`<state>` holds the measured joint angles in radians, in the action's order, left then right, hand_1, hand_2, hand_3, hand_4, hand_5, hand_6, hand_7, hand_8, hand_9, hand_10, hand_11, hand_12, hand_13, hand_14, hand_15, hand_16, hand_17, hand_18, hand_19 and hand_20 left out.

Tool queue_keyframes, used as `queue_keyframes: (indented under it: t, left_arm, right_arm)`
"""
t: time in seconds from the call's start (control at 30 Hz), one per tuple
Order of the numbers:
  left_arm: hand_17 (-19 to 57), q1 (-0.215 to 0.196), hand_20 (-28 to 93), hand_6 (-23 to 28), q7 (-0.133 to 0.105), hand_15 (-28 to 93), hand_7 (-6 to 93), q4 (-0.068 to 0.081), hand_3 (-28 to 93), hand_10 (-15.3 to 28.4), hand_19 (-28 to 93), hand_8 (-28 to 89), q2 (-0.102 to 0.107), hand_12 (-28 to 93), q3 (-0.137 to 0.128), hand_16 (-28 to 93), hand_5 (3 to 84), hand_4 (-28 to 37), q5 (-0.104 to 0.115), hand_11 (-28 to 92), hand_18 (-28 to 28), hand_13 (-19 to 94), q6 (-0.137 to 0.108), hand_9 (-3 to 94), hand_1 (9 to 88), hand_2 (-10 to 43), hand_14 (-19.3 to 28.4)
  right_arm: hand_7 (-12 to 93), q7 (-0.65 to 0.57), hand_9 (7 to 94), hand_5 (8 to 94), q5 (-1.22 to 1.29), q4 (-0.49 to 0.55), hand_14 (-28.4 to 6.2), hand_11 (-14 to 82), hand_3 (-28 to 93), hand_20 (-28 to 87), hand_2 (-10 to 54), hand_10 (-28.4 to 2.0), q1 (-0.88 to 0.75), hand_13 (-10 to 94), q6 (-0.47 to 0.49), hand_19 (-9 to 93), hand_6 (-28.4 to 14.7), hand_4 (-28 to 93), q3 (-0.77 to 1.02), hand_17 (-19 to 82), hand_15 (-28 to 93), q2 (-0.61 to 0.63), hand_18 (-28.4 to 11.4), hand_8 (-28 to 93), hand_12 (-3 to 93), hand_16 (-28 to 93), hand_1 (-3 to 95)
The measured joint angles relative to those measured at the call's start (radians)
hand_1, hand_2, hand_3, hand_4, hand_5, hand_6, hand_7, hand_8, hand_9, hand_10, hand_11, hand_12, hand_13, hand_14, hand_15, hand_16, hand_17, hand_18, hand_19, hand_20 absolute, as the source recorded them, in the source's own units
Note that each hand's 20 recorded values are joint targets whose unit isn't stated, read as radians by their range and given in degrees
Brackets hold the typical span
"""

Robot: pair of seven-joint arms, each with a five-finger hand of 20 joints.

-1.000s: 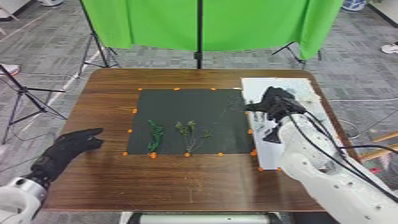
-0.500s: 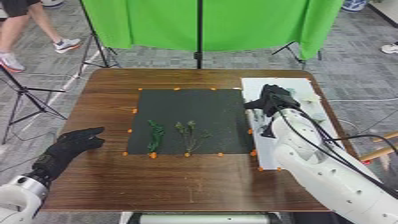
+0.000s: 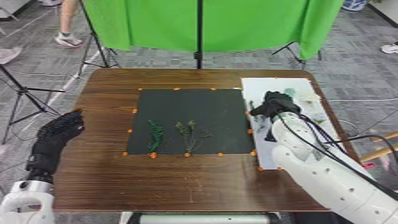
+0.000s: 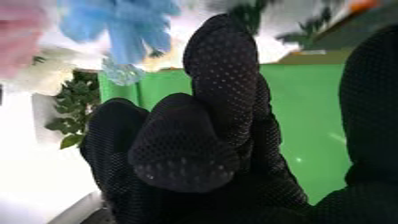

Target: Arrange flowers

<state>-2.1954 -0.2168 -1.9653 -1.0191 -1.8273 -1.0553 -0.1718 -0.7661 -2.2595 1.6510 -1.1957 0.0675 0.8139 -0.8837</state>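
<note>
**Picking of the next flower, on the white sheet**

You are, I judge, at the step of choosing and taking the next piece. Your right hand (image 3: 278, 102) is over the white sheet (image 3: 266, 84), at the right side of the table (image 3: 107, 185). It looks nearly closed to me: the fingers are curled in, and nothing is seen between them, though a thin stem could perhaps escape my eye there. Near this hand are a blue flower (image 4: 133, 30), a pink flower (image 4: 18, 37), a cream flower (image 4: 49, 65) and some green leaves (image 4: 75, 105).

Two pieces lie on the dark mat (image 3: 173, 107), in its lower part: a green sprig (image 3: 156, 134) and, beside it, a branched sprig (image 3: 189, 131) with its thin stems toward you. So the arrangement is, in my opinion, only at its beginning. Your next move asks for one stem, pinched gently and low, then lifted free from its neighbours and carried to the mat. The petals look soft, and they could be crushed or pulled together with another flower.

Your left hand (image 3: 60, 125) is at the left edge of the table, open and without any load.

The table is of brown wood, and small orange marks (image 3: 153, 155) go along the border of the mat. Behind it hangs a green cloth (image 3: 151, 25), with a black pole (image 3: 199, 30) in front. The floor has a grey carpet (image 3: 364, 55).
</note>
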Motion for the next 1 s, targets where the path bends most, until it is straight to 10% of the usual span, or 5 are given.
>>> queue_keyframes:
  t: [0.27,0.63,1.0]
  left_arm:
    - [6.3,-0.007,19,5.7,0.061,17,10.6,-0.001,64,12.1,8,-6,-0.008,13,-0.051,3,40.8,-14.3,0.013,19,13.7,30,0.085,35.0,35.3,-6.6,16.2]
    - [4.7,-0.012,19,5.7,0.086,17,9.9,-0.004,64,12.2,9,-5,-0.025,14,-0.049,3,40.5,-14.5,0.001,18,14.2,29,0.103,35.1,34.8,-6.6,16.6]
    - [3.9,-0.027,18,5.8,0.109,17,9.7,-0.016,64,12.2,9,-5,-0.041,14,-0.062,3,40.3,-14.7,-0.002,17,14.5,29,0.115,34.8,34.5,-6.2,16.7]
  right_arm:
    - [15,0.002,90.1,80.7,-0.035,-0.018,-1.4,41.4,55,59,-9.5,-13.3,0.019,94,-0.001,93,-6.2,-13,-0.037,70,64,-0.015,-12.7,-7,29.1,31,27.7]
    - [21,0.016,92.9,85.7,-0.103,-0.065,-0.2,44.1,51,58,-9.5,-11.4,0.085,94,0.024,93,-4.3,-5,-0.126,73,69,-0.054,-11.8,18,28.3,26,54.7]
    - [26,0.059,93.7,86.9,-0.018,-0.055,-0.4,46.7,57,60,-9.5,-10.4,0.033,94,-0.077,93,-4.3,-3,-0.063,75,72,-0.083,-12.3,22,27.7,24,56.1]
